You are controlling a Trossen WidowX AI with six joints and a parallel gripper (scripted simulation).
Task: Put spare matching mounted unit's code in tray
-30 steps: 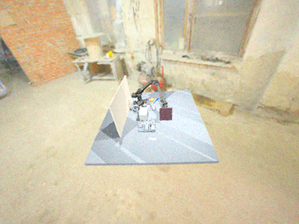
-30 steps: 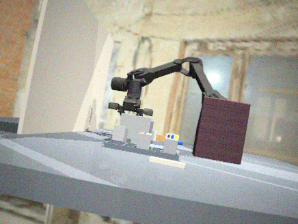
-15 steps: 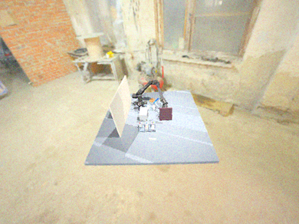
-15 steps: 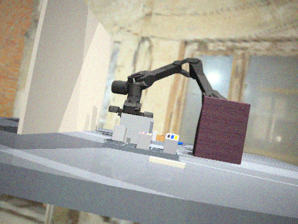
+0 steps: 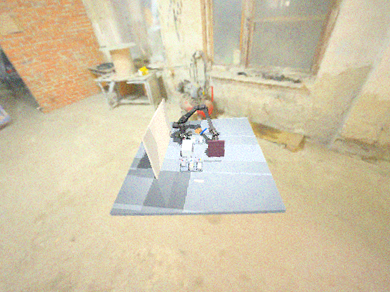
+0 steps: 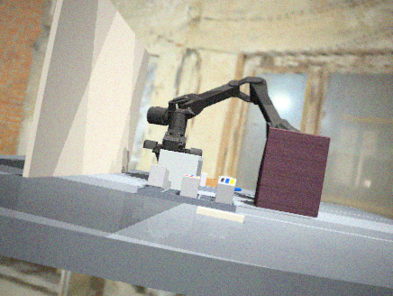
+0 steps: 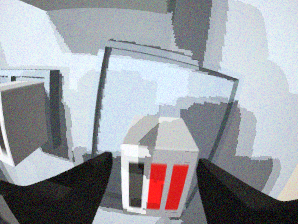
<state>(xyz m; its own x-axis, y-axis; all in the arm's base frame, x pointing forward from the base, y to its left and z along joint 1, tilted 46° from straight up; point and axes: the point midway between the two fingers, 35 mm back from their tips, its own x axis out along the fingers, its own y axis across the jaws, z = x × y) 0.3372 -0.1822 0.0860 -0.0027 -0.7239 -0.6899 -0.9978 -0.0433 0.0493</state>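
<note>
My gripper (image 7: pixel 155 162) (image 6: pixel 173 151) is open, its black fingers on either side of a pale block, with a gap at the left finger. The block (image 7: pixel 160 137) shows one black and two red stripes. It stands within the near part of the thin-rimmed tray (image 7: pixel 127 100). In the exterior view the fingertips, this block and the tray are hidden behind a white upright box (image 6: pixel 180 164). Three light blocks (image 6: pixel 158 175) (image 6: pixel 189 188) (image 6: pixel 224 194) stand in front; one shows black, blue and yellow marks. I cannot tell which piece is the mounted unit.
A maroon box (image 5: pixel 216 149) (image 6: pixel 293 173) stands beside the arm. A tall cream panel (image 5: pixel 156 139) (image 6: pixel 90 104) rises on the other side. A grey block (image 7: pixel 25 117) stands left of the tray in the wrist view. A cream strip (image 5: pixel 199 181) (image 6: pixel 221 214) lies in front.
</note>
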